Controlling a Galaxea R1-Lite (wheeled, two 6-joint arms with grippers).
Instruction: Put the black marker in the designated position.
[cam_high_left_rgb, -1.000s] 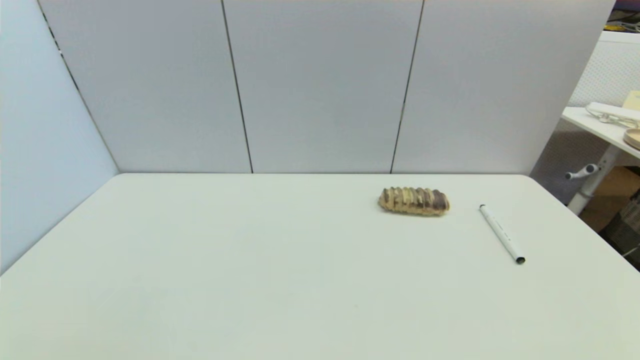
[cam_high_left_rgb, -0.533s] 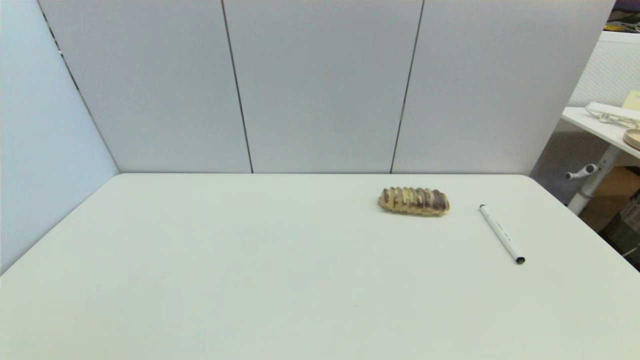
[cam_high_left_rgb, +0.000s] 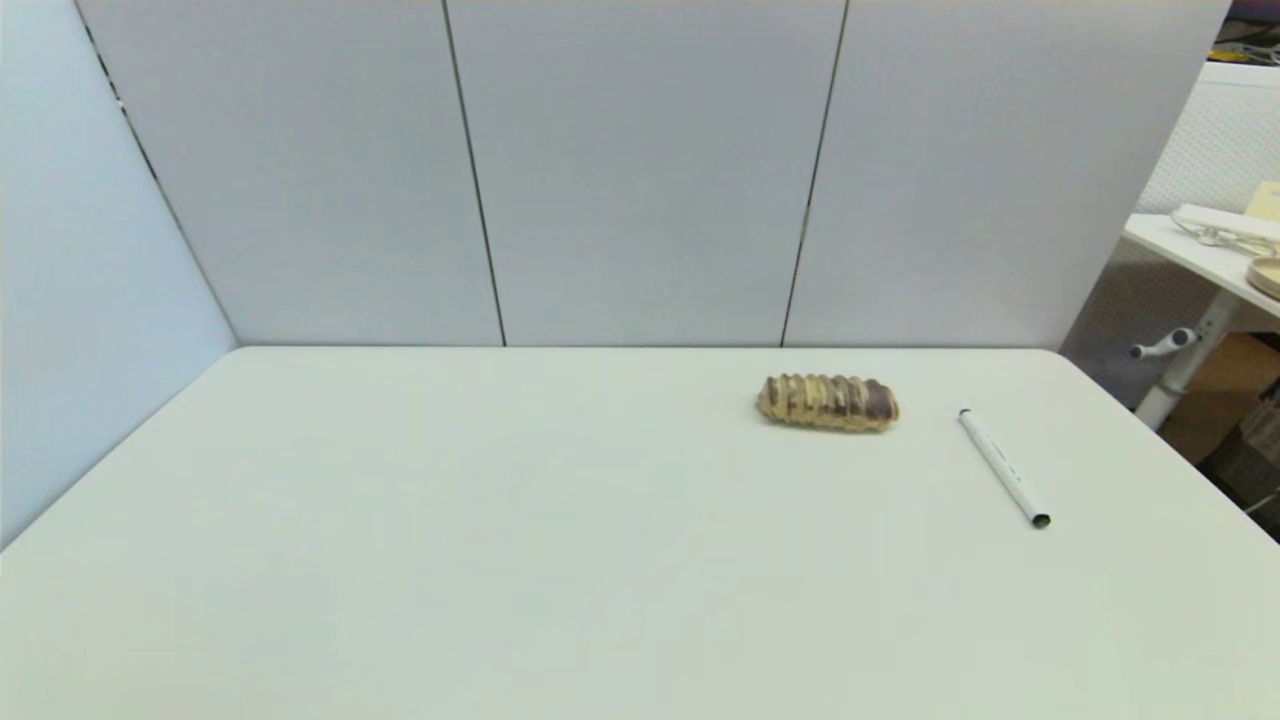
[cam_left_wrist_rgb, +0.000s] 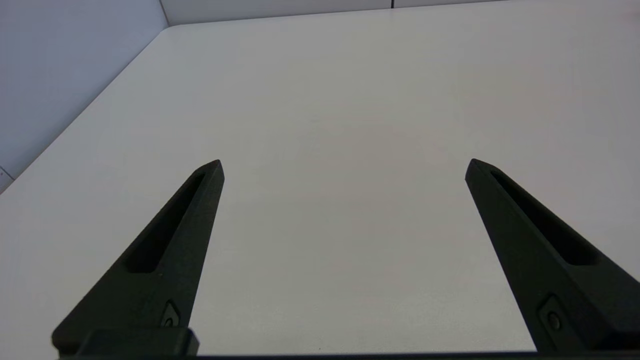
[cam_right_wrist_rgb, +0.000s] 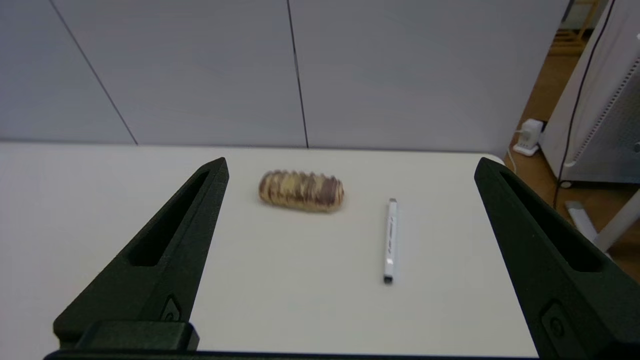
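The black marker (cam_high_left_rgb: 1003, 467), a slim white barrel with dark tips, lies flat on the white table (cam_high_left_rgb: 560, 540) at the right, a little right of the ridged brown-and-tan bread loaf (cam_high_left_rgb: 828, 402). In the right wrist view the marker (cam_right_wrist_rgb: 389, 240) and the loaf (cam_right_wrist_rgb: 301, 190) lie ahead of my right gripper (cam_right_wrist_rgb: 350, 165), which is open, empty and well short of them. My left gripper (cam_left_wrist_rgb: 344, 164) is open over bare table, holding nothing. Neither arm shows in the head view.
Grey partition panels (cam_high_left_rgb: 640, 170) close off the table's back and left. Beyond the table's right edge stand another desk (cam_high_left_rgb: 1215, 260) and a white cabinet (cam_right_wrist_rgb: 600, 100) on a wooden floor.
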